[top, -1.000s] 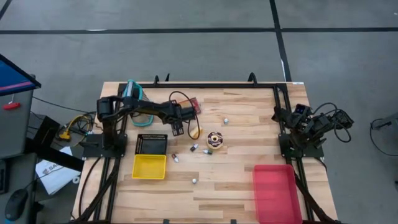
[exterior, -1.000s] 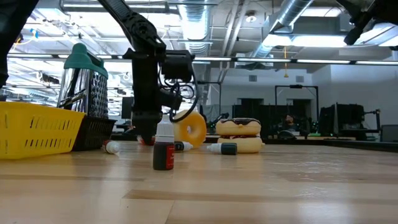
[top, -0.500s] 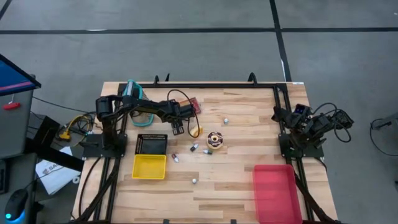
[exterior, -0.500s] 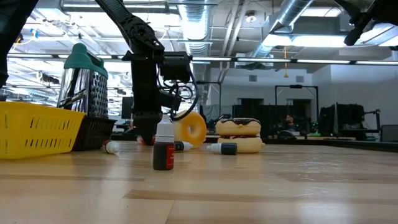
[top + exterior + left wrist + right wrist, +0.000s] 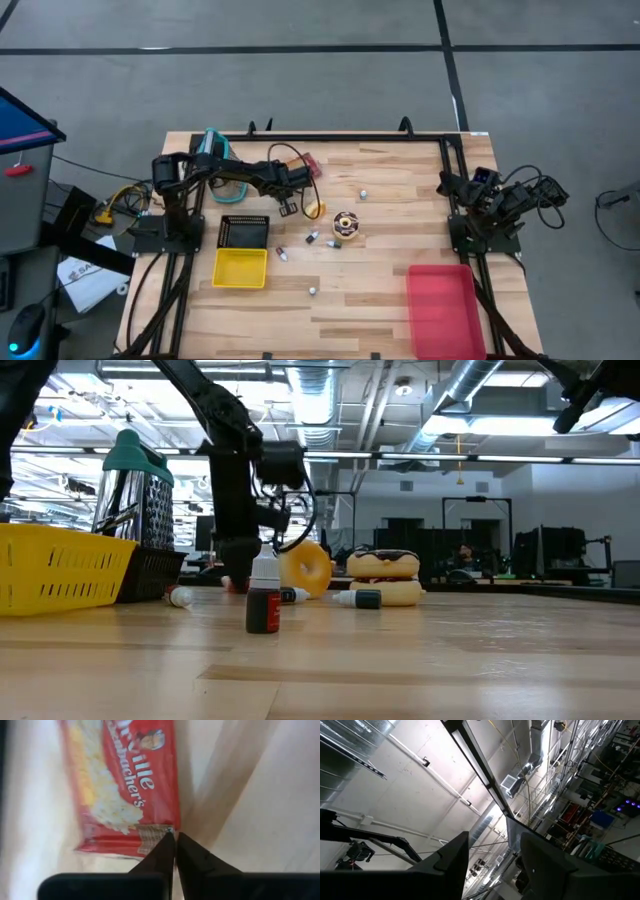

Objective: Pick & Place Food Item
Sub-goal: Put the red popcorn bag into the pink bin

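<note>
We see the left gripper (image 5: 174,840) with its fingers clenched together at the corner edge of the red popcorn packet (image 5: 125,785), which lies flat on the wooden table (image 5: 400,230) beside the yellow donut (image 5: 316,211), while the right gripper (image 5: 492,862), fingers parted and holding nothing, waits raised far from the packet.

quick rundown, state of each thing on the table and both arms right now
left gripper: fingers shut at the popcorn packet's corner; whether they pinch it I cannot tell
right gripper: fingers open, parked over the table's right side, pointing up
popcorn packet: lying flat
yellow donut: standing on edge
chocolate donut: flat on the table
yellow bin: empty
red bin: empty
small bottle: upright
grater: upright
</note>
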You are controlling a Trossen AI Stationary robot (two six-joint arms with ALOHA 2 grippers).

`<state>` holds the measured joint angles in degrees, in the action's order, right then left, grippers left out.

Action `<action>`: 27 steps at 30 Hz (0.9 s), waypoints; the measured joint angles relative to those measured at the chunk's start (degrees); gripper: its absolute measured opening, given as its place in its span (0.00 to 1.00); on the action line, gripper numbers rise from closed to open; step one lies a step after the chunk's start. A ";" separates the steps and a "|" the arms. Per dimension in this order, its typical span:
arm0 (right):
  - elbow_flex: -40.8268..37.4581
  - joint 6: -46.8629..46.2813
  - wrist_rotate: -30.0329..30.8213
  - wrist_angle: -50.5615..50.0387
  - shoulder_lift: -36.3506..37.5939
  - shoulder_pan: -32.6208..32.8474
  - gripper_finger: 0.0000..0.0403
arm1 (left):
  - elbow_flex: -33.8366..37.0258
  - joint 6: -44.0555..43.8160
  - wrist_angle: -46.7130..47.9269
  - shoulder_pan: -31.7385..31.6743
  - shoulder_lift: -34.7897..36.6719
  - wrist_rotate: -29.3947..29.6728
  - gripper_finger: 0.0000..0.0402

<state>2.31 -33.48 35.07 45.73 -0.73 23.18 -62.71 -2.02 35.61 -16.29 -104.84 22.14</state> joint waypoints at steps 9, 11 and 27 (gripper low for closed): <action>0.00 -1.05 -0.04 -1.60 -0.02 0.04 0.42 | -0.10 -1.74 0.57 0.13 11.25 -1.79 0.00; 0.00 -1.07 -0.04 -1.75 -0.04 0.06 0.42 | -0.10 -2.56 1.75 0.16 13.08 -2.61 0.00; 2.86 -2.53 -0.47 -6.51 -1.61 0.11 0.42 | -0.28 -2.57 -1.83 12.30 21.08 -12.86 0.00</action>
<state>5.17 -36.01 34.60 39.22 -2.34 23.29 -62.99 -4.60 33.78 -3.99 -83.76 9.28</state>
